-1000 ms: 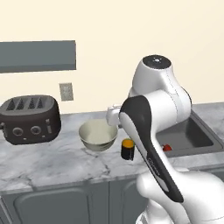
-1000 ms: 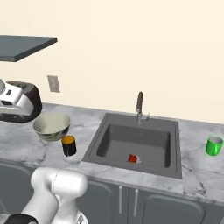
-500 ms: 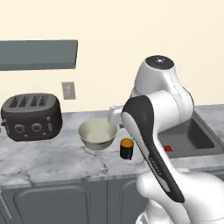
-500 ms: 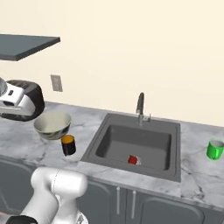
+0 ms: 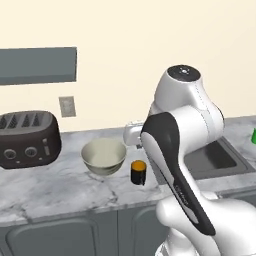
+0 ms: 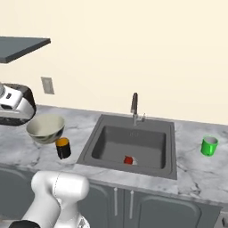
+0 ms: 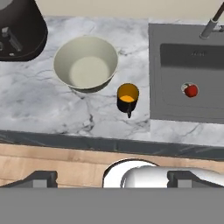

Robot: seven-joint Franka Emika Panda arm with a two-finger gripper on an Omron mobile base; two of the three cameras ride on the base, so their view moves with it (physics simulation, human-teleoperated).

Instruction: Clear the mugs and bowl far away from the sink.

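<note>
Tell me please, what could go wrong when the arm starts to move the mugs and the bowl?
The black mug stands near the bowl, so a pincer coming down for one might knock the other. It also stands near the sink edge and, if pushed sideways, could slide into it. The green mug sits alone on the far side, a long reach that may need the base to drive.

White arm [image 5: 175, 150] raised, tool fingertips [image 7: 41, 177] apart.
</note>
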